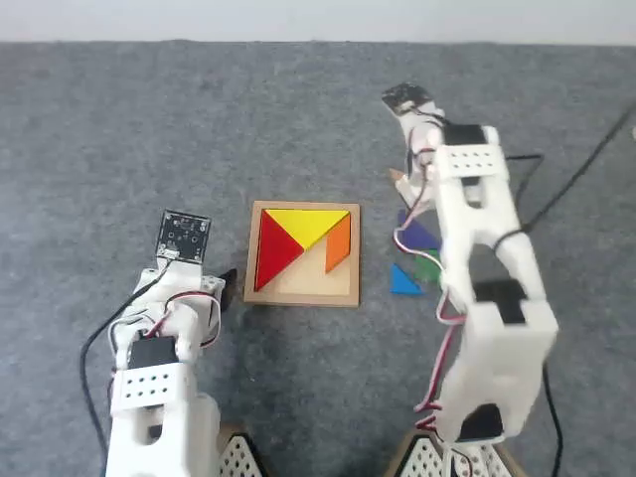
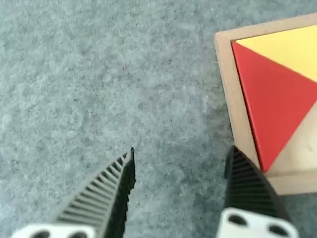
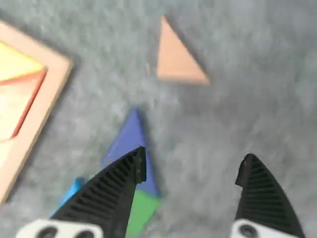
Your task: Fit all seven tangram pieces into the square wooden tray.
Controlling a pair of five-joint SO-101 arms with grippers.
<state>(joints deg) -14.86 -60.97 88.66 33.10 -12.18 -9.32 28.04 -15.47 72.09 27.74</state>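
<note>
The tray (image 1: 303, 295) held the red (image 1: 273, 248), yellow (image 1: 308, 224) and orange (image 1: 339, 243) pieces. The rest lay loose beside it. The right gripper (image 3: 194, 153) moved spread beside the blue piece (image 3: 128, 136), probably to take the tan triangle. The left gripper (image 2: 181, 150), spread and empty, sat at the tray's edge.

The square wooden tray (image 1: 298, 286) lies flat on the table, partly filled. A big yellow triangle (image 1: 306, 225) sits along its far edge, and a big red triangle (image 1: 274, 253) along the left edge in the high view. An orange parallelogram (image 1: 339, 243) hugs the right side, with bare wood nearer. Off to the right lie a dark blue piece (image 1: 417, 236), a green piece (image 1: 428, 264) against it, and a light blue triangle (image 1: 402, 281). A pale tan triangle (image 3: 176, 57) lies farther back.
</note>
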